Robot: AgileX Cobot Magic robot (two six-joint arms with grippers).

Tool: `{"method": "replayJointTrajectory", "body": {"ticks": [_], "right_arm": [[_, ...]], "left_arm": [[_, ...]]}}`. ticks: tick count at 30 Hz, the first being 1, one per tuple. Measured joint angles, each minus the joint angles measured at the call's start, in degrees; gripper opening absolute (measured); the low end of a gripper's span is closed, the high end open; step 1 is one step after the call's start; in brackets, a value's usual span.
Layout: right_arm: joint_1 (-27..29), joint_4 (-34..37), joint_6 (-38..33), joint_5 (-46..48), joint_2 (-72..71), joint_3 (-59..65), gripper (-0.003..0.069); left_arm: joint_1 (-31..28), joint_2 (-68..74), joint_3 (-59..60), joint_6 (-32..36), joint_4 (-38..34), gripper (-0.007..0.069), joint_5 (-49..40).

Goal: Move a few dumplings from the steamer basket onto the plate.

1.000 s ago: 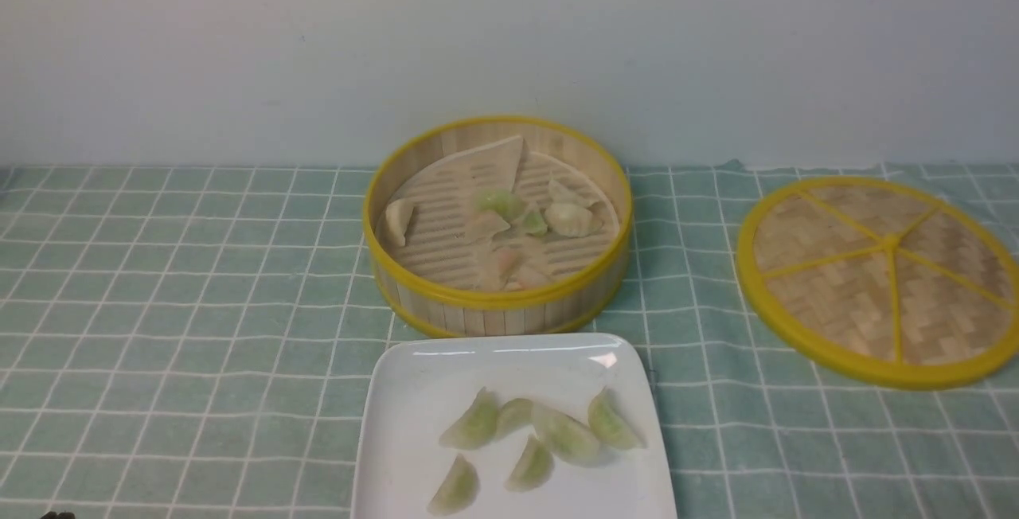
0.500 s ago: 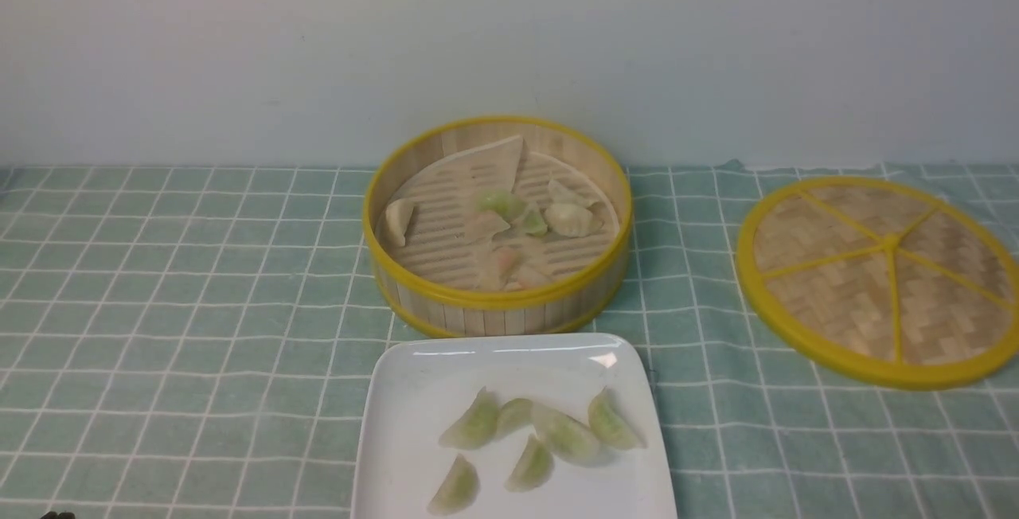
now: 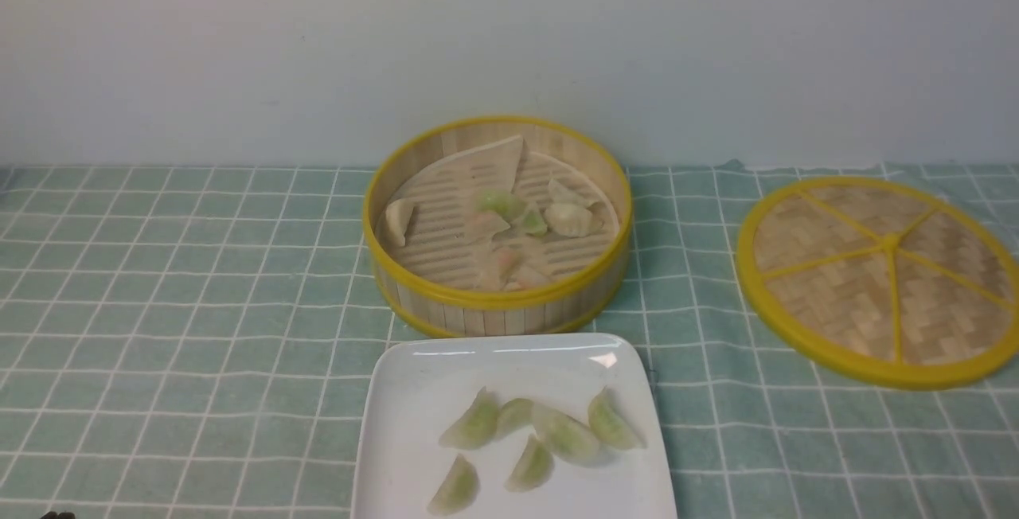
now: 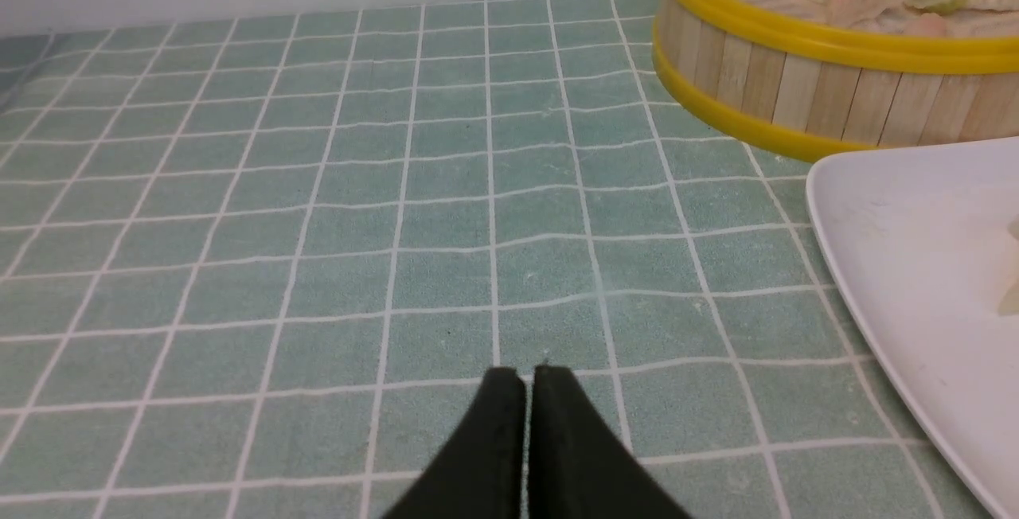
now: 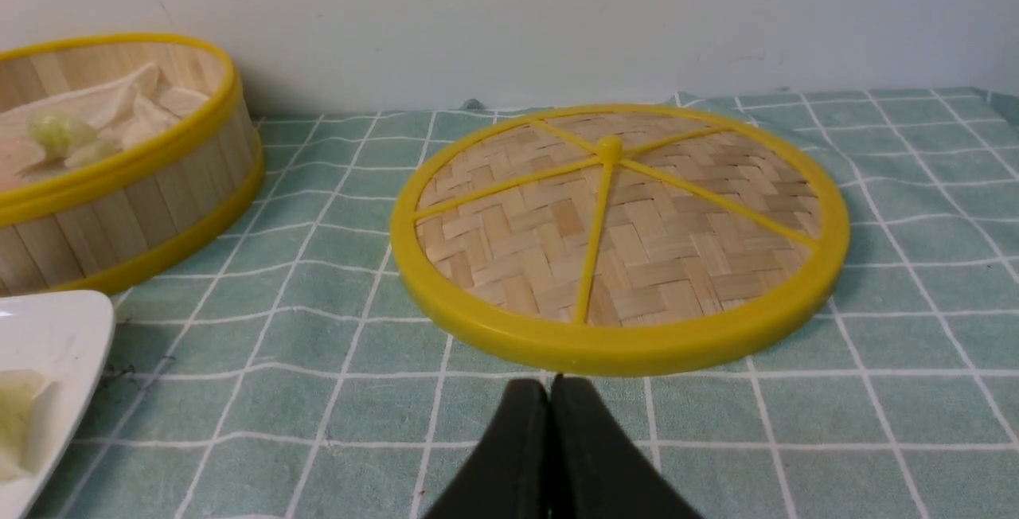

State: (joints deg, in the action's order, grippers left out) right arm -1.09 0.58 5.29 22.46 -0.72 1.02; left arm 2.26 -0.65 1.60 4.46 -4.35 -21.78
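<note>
Green checked cloth (image 3: 183,304) with white grid lines covers the whole table, and we read the scene across it from left to right.

Over the bare cloth on the left, our left gripper (image 4: 525,380) hangs low with its two black fingers pressed together and nothing between them.

Next, in the middle and toward the back wall, stands the steamer basket (image 3: 497,308), a round bamboo one with yellow rims. On its slatted floor we see a pale liner, two green dumplings (image 3: 500,200) near the centre, and several whitish and pinkish dumplings (image 3: 567,219) around them, one of which lies alone by the left wall.

Just in front of the basket, nearly touching its wall, sits the glossy white square plate (image 3: 414,376). We count six of the green dumplings on it: four in a loose row across the middle, some of them touching, and two apart nearer the front edge. The plate's front runs out of the front view.

To the right, well apart from the basket, the flat woven lid (image 3: 880,280) with yellow rim and spokes lies on the cloth.

Just short of the lid's near rim, our right gripper (image 5: 549,392) points at it, fingers closed tight against each other and holding nothing.
</note>
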Motion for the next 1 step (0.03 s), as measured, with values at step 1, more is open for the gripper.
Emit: {"method": "replayJointTrajectory", "body": {"ticks": [1], "right_arm": [[0.0,0.0,0.0,0.0,0.0,0.1,-0.0015]], "left_arm": [[0.0,0.0,0.0,0.0,0.0,-0.0006,0.0]]}}
